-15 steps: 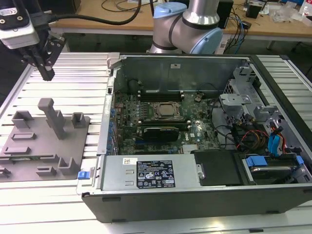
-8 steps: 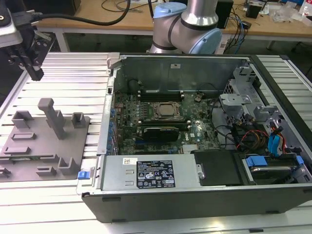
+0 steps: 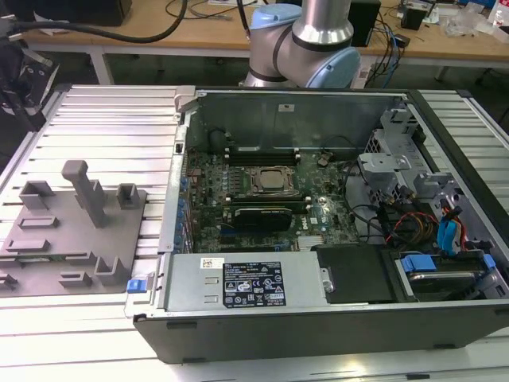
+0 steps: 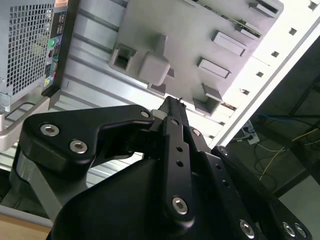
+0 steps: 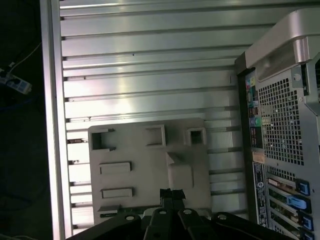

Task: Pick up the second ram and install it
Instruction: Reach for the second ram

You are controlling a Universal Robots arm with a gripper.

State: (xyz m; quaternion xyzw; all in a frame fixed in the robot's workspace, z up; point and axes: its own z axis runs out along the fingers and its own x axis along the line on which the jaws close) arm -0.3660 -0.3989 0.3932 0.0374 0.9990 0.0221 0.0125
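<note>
Gripper base cut off by edge

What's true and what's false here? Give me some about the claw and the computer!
1. The computer case is open, so its insides show. True.
2. The claw is inside the computer. False: it is over the gray tray, outside the case.
3. The gray tray lies on a ribbed metal table. True.
4. The tray is on the exterior view's right of the case. False: it is on that view's left.
</note>
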